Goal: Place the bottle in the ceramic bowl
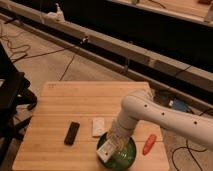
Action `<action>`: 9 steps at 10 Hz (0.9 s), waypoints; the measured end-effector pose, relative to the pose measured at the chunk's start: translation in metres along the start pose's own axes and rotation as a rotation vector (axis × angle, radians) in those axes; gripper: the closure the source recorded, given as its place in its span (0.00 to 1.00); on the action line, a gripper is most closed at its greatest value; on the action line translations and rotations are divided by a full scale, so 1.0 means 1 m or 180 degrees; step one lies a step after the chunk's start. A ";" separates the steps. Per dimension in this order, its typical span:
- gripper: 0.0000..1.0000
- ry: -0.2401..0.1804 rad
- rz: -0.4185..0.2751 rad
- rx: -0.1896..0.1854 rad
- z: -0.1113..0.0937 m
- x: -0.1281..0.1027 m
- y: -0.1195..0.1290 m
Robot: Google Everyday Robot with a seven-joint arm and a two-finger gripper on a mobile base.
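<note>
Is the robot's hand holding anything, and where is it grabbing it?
The gripper is over the ceramic bowl with the bottle at its tip. Its grip is loosening; where it grips it cannot be told.

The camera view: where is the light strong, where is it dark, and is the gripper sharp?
Camera view: warm light falls on the wooden table; the background behind the rail is dark; the gripper over the ceramic bowl is soft and blurred, the bottle a pale patch.
</note>
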 end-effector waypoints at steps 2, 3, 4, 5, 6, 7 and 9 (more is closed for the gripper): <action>0.79 -0.0009 -0.0011 -0.0002 0.001 -0.001 -0.001; 0.79 -0.0008 -0.0004 0.0001 0.001 -0.001 -0.001; 0.79 -0.0007 -0.0003 0.0001 0.001 -0.001 -0.001; 0.79 -0.0008 -0.0010 -0.0001 0.001 -0.001 -0.001; 0.79 -0.0009 -0.0013 -0.0002 0.001 -0.002 -0.002; 0.79 -0.0008 -0.0013 -0.0001 0.001 -0.002 -0.002; 0.79 -0.0008 -0.0014 -0.0001 0.001 -0.002 -0.002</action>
